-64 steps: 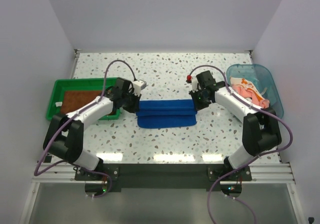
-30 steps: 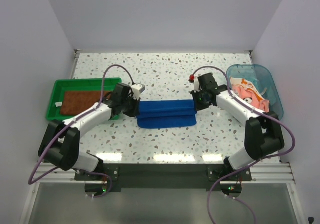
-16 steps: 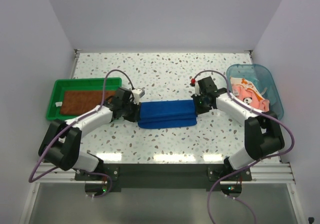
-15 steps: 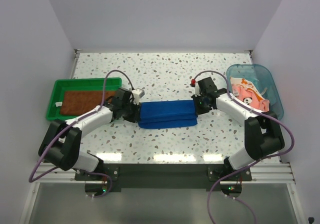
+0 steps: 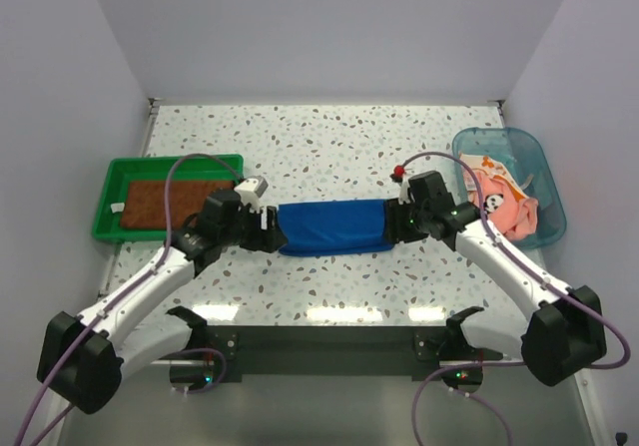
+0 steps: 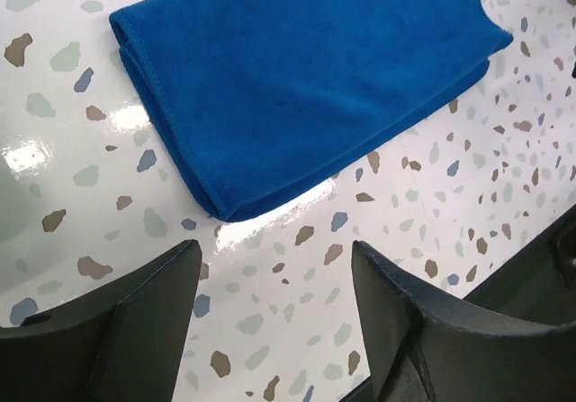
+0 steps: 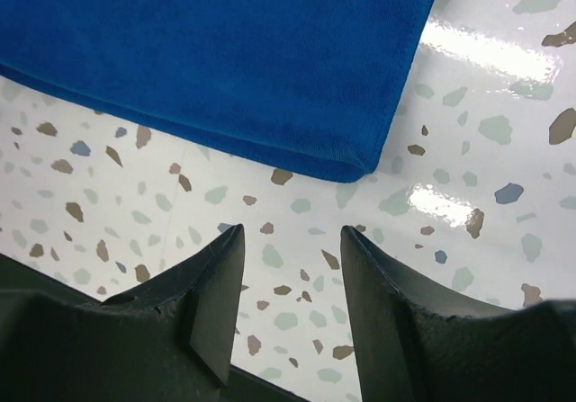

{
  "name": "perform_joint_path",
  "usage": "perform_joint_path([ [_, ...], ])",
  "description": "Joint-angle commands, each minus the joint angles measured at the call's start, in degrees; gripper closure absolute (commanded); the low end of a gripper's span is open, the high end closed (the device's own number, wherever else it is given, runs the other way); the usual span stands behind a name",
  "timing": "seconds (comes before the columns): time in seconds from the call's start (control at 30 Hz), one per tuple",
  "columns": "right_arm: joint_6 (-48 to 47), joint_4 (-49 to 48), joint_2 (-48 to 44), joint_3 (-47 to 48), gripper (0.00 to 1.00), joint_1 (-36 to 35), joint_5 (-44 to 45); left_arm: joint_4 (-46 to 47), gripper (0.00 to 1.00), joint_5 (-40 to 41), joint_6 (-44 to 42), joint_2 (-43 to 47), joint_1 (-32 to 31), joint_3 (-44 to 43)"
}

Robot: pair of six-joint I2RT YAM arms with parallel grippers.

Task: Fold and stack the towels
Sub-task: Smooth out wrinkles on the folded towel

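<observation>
A royal blue towel (image 5: 332,225) lies folded flat on the speckled table, between the two arms. My left gripper (image 5: 268,234) stands open just off its left end, nothing between the fingers (image 6: 144,321); the towel's folded corner (image 6: 225,206) lies just ahead of them. My right gripper (image 5: 399,228) is open at the towel's right end, its fingertips (image 7: 220,294) over bare table just short of the towel's corner (image 7: 351,164). A rust-brown towel (image 5: 170,200) lies flat in the green tray (image 5: 110,207). A pink towel (image 5: 504,202) sits crumpled in the clear blue tub (image 5: 539,182).
The green tray stands at the left, close behind my left arm. The blue tub stands at the right edge, behind my right arm. White walls close off the back and both sides of the table.
Both grippers have let go of the blue towel's ends, opened and drawn back toward the near edge. The towel now lies folded flat.
</observation>
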State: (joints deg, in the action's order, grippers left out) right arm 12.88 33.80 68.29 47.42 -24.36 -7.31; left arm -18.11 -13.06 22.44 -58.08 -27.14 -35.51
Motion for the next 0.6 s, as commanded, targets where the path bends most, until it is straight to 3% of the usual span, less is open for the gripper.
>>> perform_joint_path([
  [0.0,4.6,-2.0,-0.4,2.1,0.49,0.0,0.3,2.8,0.28,-0.9,5.5,-1.1,-0.4,-2.7],
  [0.13,7.8,-5.1,3.7,5.6,0.53,0.0,3.1,5.6,0.42,-1.1,7.2,-7.6,-0.6,-8.4],
  [0.27,11.3,-8.7,7.6,6.8,0.54,0.0,5.2,8.3,0.47,-1.7,7.2,-14.5,-1.7,-11.7],
  [0.57,18.8,-18.1,12.8,-2.8,0.56,0.0,2.5,13.4,0.53,-3.1,9.4,-22.9,-3.9,-3.0],
])
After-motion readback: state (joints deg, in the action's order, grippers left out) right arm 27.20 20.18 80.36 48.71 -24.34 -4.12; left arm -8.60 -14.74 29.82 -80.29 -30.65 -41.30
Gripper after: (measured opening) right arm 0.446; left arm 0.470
